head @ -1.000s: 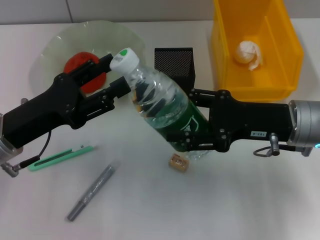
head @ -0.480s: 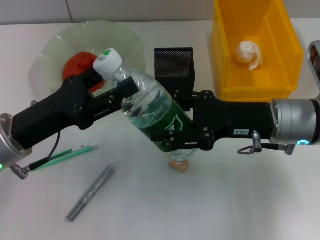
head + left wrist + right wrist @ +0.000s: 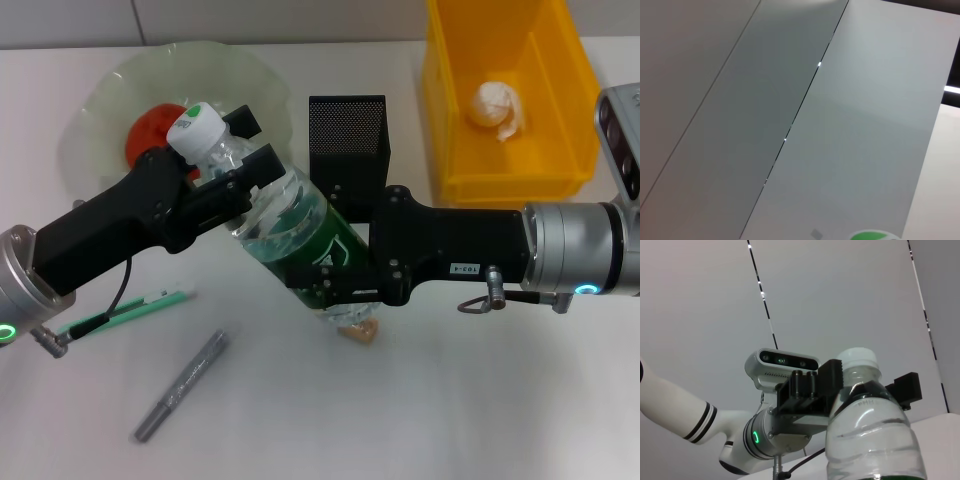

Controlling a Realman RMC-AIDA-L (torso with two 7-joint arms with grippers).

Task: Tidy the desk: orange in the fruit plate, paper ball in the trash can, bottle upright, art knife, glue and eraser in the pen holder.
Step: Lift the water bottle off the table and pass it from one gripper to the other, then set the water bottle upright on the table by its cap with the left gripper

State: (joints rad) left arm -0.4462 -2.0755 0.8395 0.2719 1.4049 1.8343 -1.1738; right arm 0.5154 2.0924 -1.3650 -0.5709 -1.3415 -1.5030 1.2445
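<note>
Arms: both reach inward over white counter [image 3: 480,400] | left end effector [image 3: 222,165] pinching neck of clear plastic bottle with green label [image 3: 285,235]; right end effector [image 3: 335,290] clamped on its base | bottle tilted, white cap [image 3: 194,125] toward green glass fruit plate [image 3: 115,85], base above tan eraser [image 3: 357,329] | black mesh pen holder [image 3: 347,140] just behind; open counter in front.

Black boxy forearms, silver wrist cuffs, green ring lights, thin black cable

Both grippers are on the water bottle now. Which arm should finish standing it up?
Probably the left. The left gripper clamps the neck of the clear plastic water bottle, so it can swing the top upright, while the right gripper pins the base near the table.
</note>
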